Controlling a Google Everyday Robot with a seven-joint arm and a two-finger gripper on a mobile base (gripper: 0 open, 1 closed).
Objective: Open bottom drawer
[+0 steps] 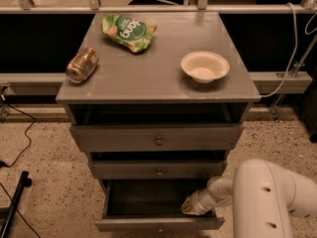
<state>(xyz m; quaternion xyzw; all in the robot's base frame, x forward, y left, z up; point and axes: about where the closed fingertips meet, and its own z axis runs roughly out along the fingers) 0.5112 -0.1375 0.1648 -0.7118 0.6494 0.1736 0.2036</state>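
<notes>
You had the bottom drawer (pixel 158 224) standing well out of the cabinet at 6 o'clock in the view. Its dark interior was exposed, and its front panel sat forward of the middle drawer (pixel 158 170) and the top drawer (pixel 156 139). By my judgement the opening was largely done.

The hand (pixel 190 207) sat inside that drawer at its 4 o'clock corner, close behind the front panel. The white arm (pixel 267 197) reached in from 4 o'clock. The hand was shut, but I could not tell whether it had hold of anything.

Risks noted:
- If you lift up and inward, the hand may strike the front of the middle drawer, which sits further back.
- If you drag backward, the drawer may overrun its travel and drop.
- If you push inward on withdrawal, the drawer may slide shut again.
- A jolt to the cabinet could roll the can (pixel 81 65), lying on its side at 10 o'clock on the tabletop (pixel 148 83).
</notes>
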